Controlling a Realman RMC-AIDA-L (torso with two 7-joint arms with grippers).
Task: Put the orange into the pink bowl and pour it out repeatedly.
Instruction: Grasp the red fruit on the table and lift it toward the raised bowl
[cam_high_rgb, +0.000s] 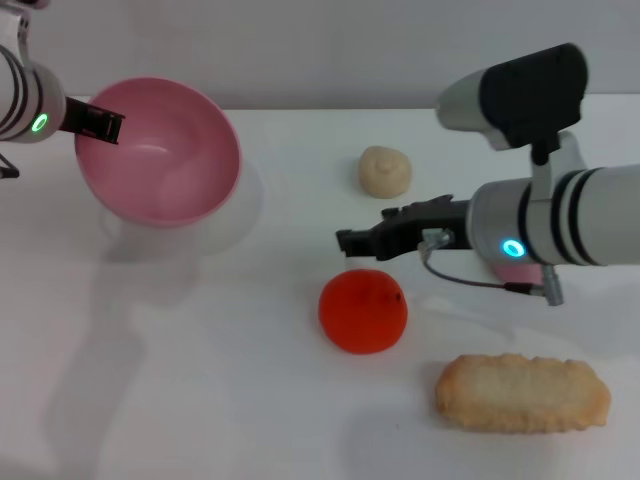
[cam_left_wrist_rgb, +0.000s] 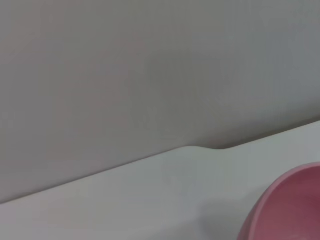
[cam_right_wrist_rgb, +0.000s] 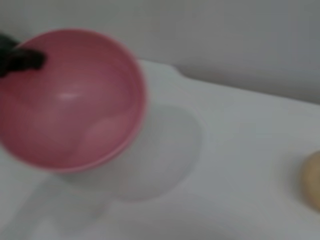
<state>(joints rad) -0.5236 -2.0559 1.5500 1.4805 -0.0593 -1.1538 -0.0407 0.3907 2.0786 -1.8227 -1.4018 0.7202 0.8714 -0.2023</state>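
Left gripper (cam_high_rgb: 100, 125), upper left, is clamped on the bowl (cam_high_rgb: 160, 150) rim, tilted toward centre and already empty; orange (cam_high_rgb: 363, 310) lies on the table (cam_high_rgb: 220, 380) mid-frame; right gripper (cam_high_rgb: 350, 241) hovers above it, fingers' gap unclear

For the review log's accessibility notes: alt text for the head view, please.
The left end effector holds the empty pink bowl by its rim, tilted above the white table. The orange lies on the table just below the right end effector, with a beige bun behind and a long biscuit-like piece in front.
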